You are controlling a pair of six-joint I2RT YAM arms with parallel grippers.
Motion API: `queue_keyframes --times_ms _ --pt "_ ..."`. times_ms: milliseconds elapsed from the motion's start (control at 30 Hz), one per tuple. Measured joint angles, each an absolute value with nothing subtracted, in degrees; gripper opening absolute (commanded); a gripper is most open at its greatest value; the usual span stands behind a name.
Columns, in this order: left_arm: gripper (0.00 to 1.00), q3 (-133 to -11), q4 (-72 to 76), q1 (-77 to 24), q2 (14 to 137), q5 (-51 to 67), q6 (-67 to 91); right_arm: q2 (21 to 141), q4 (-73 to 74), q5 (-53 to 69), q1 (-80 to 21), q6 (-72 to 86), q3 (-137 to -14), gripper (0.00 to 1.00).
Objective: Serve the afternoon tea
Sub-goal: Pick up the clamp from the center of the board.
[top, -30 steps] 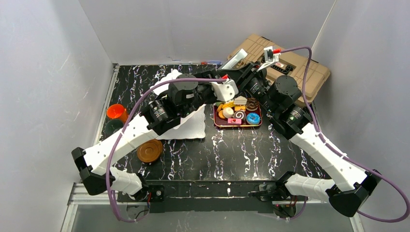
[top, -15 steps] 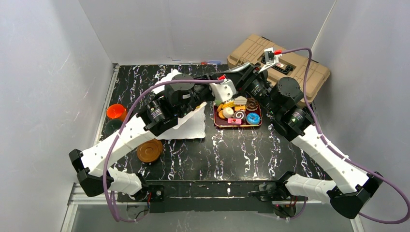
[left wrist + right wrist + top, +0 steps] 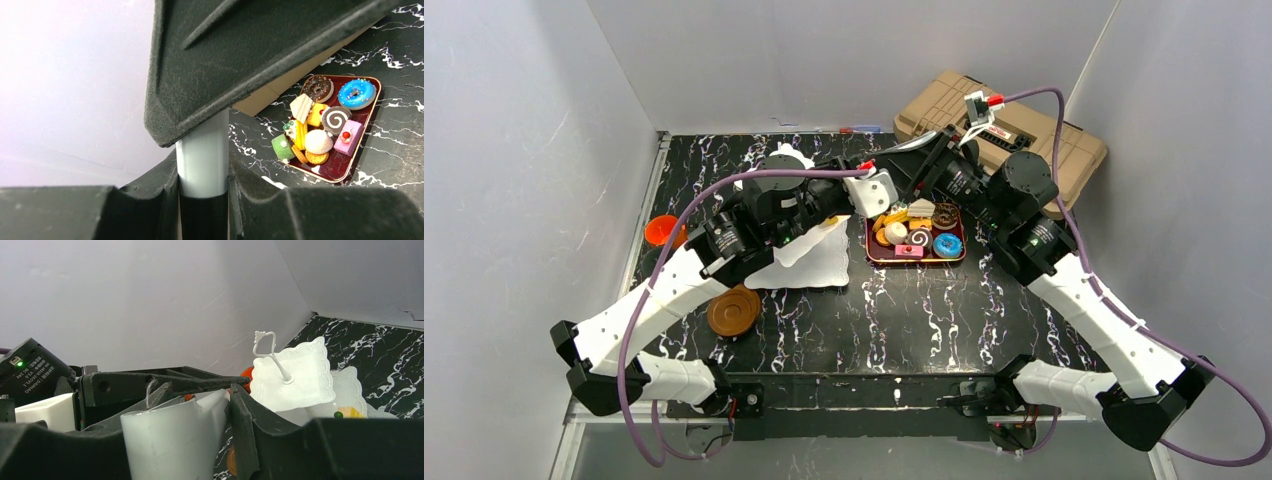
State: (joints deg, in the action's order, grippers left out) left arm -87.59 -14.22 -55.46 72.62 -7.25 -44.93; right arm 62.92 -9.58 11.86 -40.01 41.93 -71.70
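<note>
Tongs (image 3: 202, 160) tight between left pincer (image 3: 203, 197) fingers (right pincer (image 3: 175, 445) grip unclear, perhaps loose)

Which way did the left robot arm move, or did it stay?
Yes. The left arm moved slightly left.

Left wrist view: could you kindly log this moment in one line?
left pincer: shut on metal tongs | right pincer: tongs inside, grip unclear | pastry tray: loaded, on table
</note>
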Motion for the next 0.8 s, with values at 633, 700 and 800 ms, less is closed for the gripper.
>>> queue_keyframes --times_ms 633,700,800 --pt "0.98 -88.58 -22.65 -55.79 72.05 -2.28 -40.25 62.98 4.29 6.33 -37.15 31.86 -72.01 0.32" --pt "0.98 -89.82 -25.41 -55.79 71.99 -1.74 -38.63 62.96 6.11 4.16 -37.08 29.41 -72.01 0.31" --pt "0.98 -91.94 -29.43 -55.77 71.53 -1.34 -35.44 62.94 9.02 -0.16 -37.08 25.10 -72.01 0.31"
